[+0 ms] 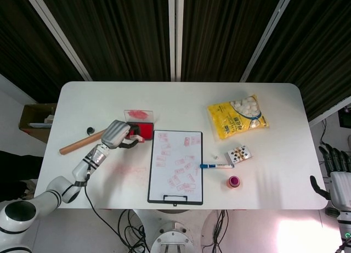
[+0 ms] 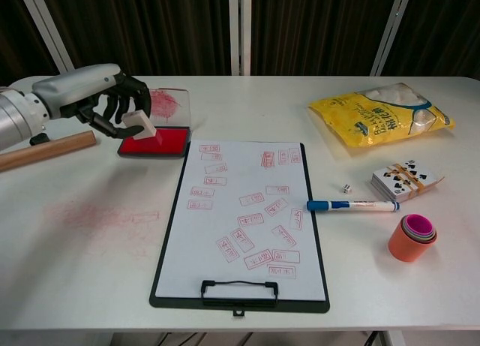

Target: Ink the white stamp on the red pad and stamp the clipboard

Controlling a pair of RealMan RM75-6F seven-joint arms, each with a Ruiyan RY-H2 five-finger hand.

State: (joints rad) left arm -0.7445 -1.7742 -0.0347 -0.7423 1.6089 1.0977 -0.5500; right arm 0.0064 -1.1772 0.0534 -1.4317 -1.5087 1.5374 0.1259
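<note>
The left hand (image 2: 105, 98) grips the white stamp (image 2: 140, 125), its fingers (image 2: 132, 93) curled over the top of the block and the thumb side below, so the stamp hangs under and slightly ahead of the fingertips with its red printing face tipped downward. Taking the red pad (image 2: 154, 141) as the landmark, the stamp sits at the pad's left end, over or just touching the red surface; from the chest view the lower edge seems to meet the ink, but whether it is truly pressed down I cannot tell. In the head view the same hand (image 1: 118, 134) covers the pad's left half (image 1: 143, 131), and the stamp itself is visible there. The pad's clear lid (image 2: 166, 104), smeared with red, stands upright behind it, just beyond the fingers. The stamp's long axis runs roughly along the pad's long side, so a straight push down should ink it evenly, I judge. The clipboard (image 2: 240, 218) lies just to the right of the pad and nearer the robot, its top-left corner almost touching the pad, so the carry over is short and falls to the left arm. The right hand (image 1: 341, 179) is well apart from the pad, off the far right table edge, fingers apart and holding nothing.
</note>
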